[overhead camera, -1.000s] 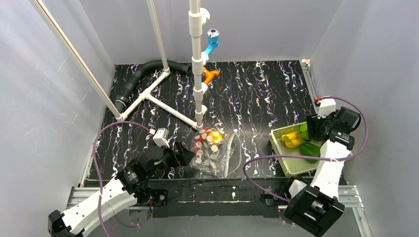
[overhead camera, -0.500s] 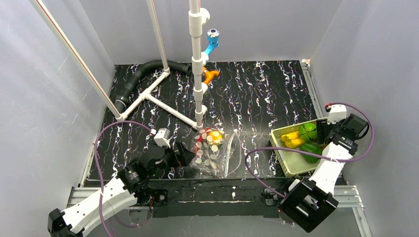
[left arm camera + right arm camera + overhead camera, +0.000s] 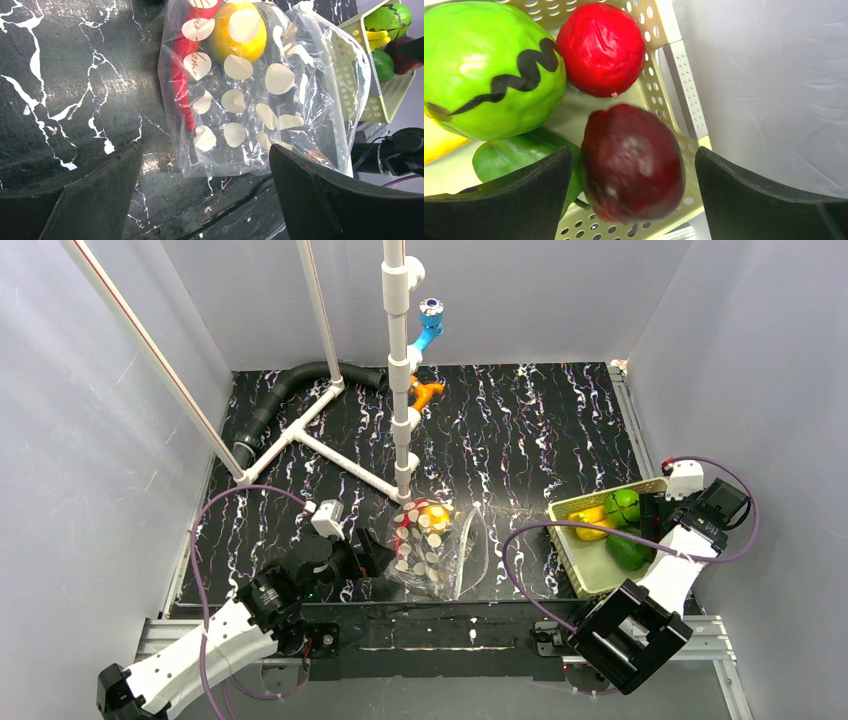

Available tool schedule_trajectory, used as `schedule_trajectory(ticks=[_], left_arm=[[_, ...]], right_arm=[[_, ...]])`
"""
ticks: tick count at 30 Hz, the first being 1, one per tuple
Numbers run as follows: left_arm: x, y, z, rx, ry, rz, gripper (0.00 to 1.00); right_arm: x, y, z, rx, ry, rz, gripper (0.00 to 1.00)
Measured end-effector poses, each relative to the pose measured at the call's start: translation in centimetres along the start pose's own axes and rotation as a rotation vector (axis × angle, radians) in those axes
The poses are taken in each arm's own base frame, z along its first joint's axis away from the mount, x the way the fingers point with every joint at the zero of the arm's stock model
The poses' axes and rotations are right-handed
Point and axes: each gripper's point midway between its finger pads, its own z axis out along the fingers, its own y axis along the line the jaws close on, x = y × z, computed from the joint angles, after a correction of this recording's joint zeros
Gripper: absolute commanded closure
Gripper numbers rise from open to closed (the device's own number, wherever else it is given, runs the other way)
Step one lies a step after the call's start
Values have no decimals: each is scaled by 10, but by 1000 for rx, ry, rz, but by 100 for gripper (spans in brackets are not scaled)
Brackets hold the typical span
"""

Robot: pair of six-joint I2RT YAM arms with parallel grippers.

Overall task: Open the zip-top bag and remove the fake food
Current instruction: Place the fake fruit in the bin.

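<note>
Black marbled table [image 3: 520, 430] under me, and on it, near its front edge just ahead of my left jaws, lies the zip-top bag [image 3: 260, 100], flat, dotted face up. Two of the fake food pieces show inside: a long red one [image 3: 182, 75] along one edge and a round yellow one [image 3: 240, 35] at the far end. My left jaws stand wide apart and empty, just short of the bag's near edge. That film looks thin, crinkly and slick. I reckon it weighs next to nothing and would skate across the table if nudged, so I'd pinch a loose lip where it seems to gape on the basket side, not the bulging middle. Off to the right, well apart from the bag, the mesh basket [image 3: 387, 97] holds a green piece with a black squiggle [image 3: 489, 70], a red ball [image 3: 601, 47] and a banana [image 3: 590, 523]. My right jaws are spread over it, a dark red fruit [image 3: 631, 165] between them, touching neither side. Glossy, hard and rounded, these will squirt out unless gripped across the belly.
</note>
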Motion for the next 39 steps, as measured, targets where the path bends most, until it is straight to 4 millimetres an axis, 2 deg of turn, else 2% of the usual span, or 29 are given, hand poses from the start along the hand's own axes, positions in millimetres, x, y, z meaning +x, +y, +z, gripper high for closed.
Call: schedule_trajectory(ticks=[3, 10, 14, 17, 21, 26, 33, 39], left_arm=[[-2, -2, -1, 9, -7, -2, 2], [-3, -4, -3, 21, -15, -7, 2], [-3, -6, -3, 28, -13, -13, 2], [-5, -8, -4, 40, -19, -23, 2], [-9, -13, -5, 62, -36, -37, 2], [-11, -16, -6, 75, -43, -44, 2], [-14, -19, -9, 92, -58, -58, 2], [-15, -20, -9, 94, -59, -68, 2]], right_arm=[[4, 3, 3, -16, 7, 8, 2], [-3, 9, 2, -48, -29, 8, 0], [-12, 19, -8, -89, -76, 6, 0], [-26, 28, -19, -137, -135, 2, 0], [-51, 51, -37, -277, -241, 3, 0], [-71, 88, -59, -492, -349, 25, 0], [-90, 122, -85, -718, -449, 45, 1], [-95, 148, -103, -851, -495, 0, 0]])
